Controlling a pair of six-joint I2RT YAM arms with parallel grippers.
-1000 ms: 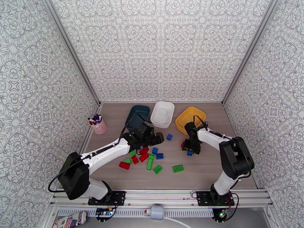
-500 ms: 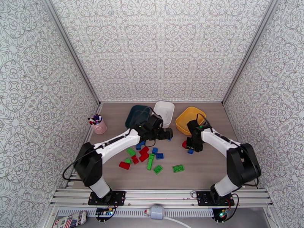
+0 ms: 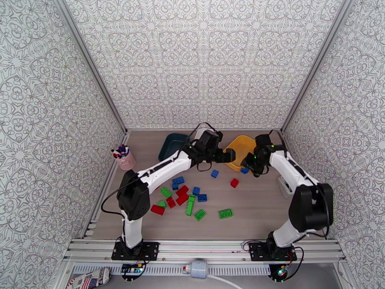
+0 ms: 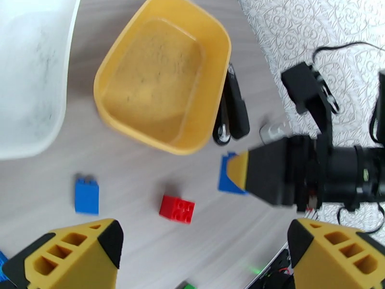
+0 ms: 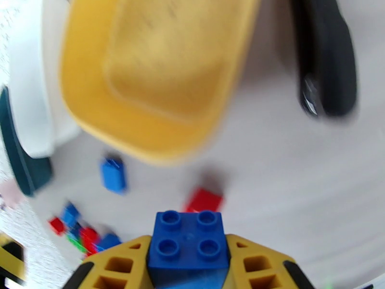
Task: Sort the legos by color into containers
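Left gripper [image 3: 232, 155]: extended toward yellow tray [image 4: 161, 146], jaws spread wide, nothing held. Right gripper [image 3: 247, 168]: poised beside tray, clamped on blue brick [image 5: 187, 243].

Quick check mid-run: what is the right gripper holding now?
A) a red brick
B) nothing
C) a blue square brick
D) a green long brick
C: in the right wrist view the right gripper is shut on a blue square brick with four studs, near the yellow tray.

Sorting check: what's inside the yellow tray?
No bricks; the yellow tray shows a bare floor in the left wrist view. From above, left gripper hides its left edge.
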